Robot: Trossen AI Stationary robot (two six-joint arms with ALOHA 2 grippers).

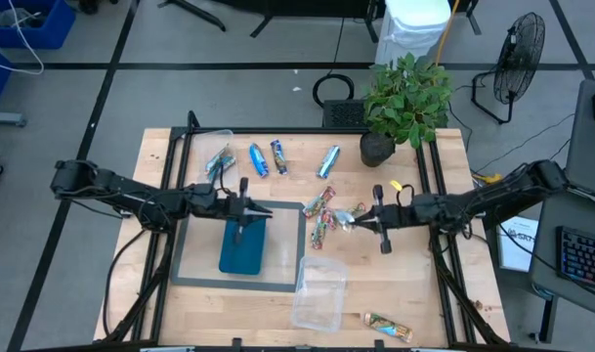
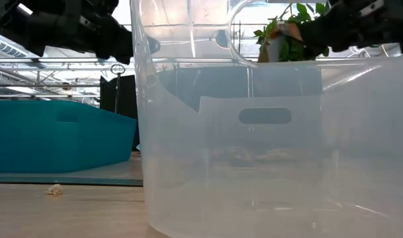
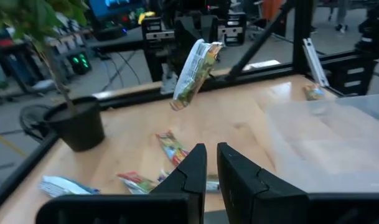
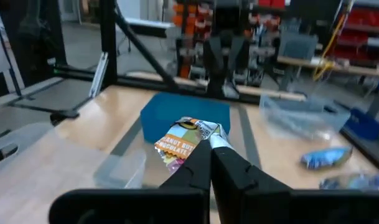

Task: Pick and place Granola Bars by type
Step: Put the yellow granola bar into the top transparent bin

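Observation:
My right gripper (image 1: 356, 221) (image 4: 209, 154) is shut on a silver-tan granola bar with an orange label (image 4: 184, 143), right of the teal tray (image 1: 243, 249). The bar also shows in the left wrist view (image 3: 194, 71), hanging in the air. My left gripper (image 1: 268, 210) (image 3: 211, 167) is slightly open and empty above the tray's far edge, pointing at the held bar. Red-green bars (image 1: 319, 203) (image 1: 321, 232) lie on the table below and beside the held bar. Blue bars (image 1: 259, 159) (image 1: 277, 154) (image 1: 328, 161) lie farther back. My right gripper pinches the bar's one end (image 4: 213, 133) between its two fingers, coming about level from the table's right side. The bar is lifted clear of the table and hangs tilted below the fingers, its free end (image 3: 180, 99) down.
A clear tub (image 1: 319, 291) stands near the front edge and fills the low view (image 2: 267, 132). Another clear tub (image 1: 217, 156) at the far left holds a bar. A potted plant (image 1: 404, 103) stands at the far right. One bar (image 1: 388, 328) lies at the front right.

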